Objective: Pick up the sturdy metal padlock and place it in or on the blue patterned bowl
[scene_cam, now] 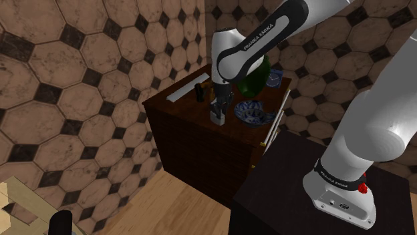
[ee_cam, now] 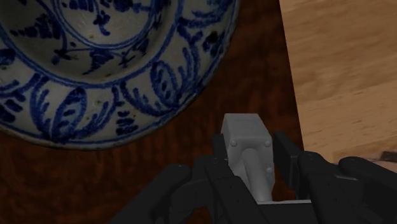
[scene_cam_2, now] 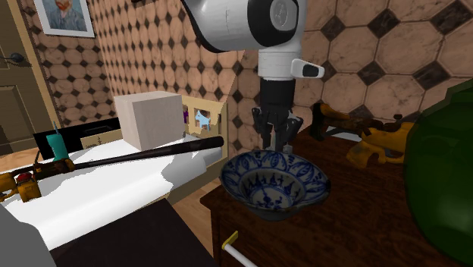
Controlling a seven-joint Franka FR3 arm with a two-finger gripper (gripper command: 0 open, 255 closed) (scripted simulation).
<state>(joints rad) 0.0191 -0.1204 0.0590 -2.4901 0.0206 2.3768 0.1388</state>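
Observation:
A grey metal padlock [ee_cam: 245, 135] sits clasped between my black fingers [ee_cam: 284, 153], so the gripper [ee_cam: 249, 162] is shut on it. The blue patterned bowl [ee_cam: 108, 70] lies just beyond the padlock, which is beside the bowl's rim and over the dark wooden top. In the shoulder view the gripper [scene_cam: 218, 116] points down just left of the bowl [scene_cam: 252, 114], near the cabinet's front edge. The second exterior view has the gripper [scene_cam_2: 277, 141] right behind the bowl [scene_cam_2: 277, 182]. I cannot tell whether the padlock touches the wood.
The dark wooden cabinet [scene_cam: 194, 137] also carries a large green round object [scene_cam: 256, 79], a white bar [scene_cam: 188, 89] and a small black item [scene_cam: 199, 93]. A brown object [scene_cam_2: 371, 138] stands behind the bowl. Wooden floor [ee_cam: 343, 70] lies past the cabinet edge.

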